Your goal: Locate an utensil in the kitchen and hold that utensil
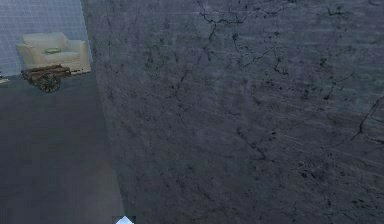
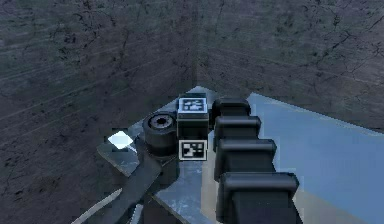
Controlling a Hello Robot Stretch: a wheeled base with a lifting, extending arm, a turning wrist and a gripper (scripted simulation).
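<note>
In the arm side view the dark arm point(image 2: 245, 160) rises from the bottom edge, with two white marked squares point(image 2: 192, 127) at its far end. Left of them sits the gripper's round dark body point(image 2: 158, 126), and its gripper point(image 2: 135, 190) fingers slant down toward the bottom left over a grey surface. I cannot tell whether it holds anything. A small white patch point(image 2: 120, 140) lies just left of the gripper's body.
A dark cracked wall point(image 1: 240, 110) stands very close ahead and two such walls point(image 2: 90, 70) meet in a corner at the arm side. A pale blue-grey surface point(image 2: 320, 140) lies at the right. Far left ahead stand a pale armchair point(image 1: 50, 48) and a low dark object point(image 1: 50, 76) on dark floor point(image 1: 50, 150).
</note>
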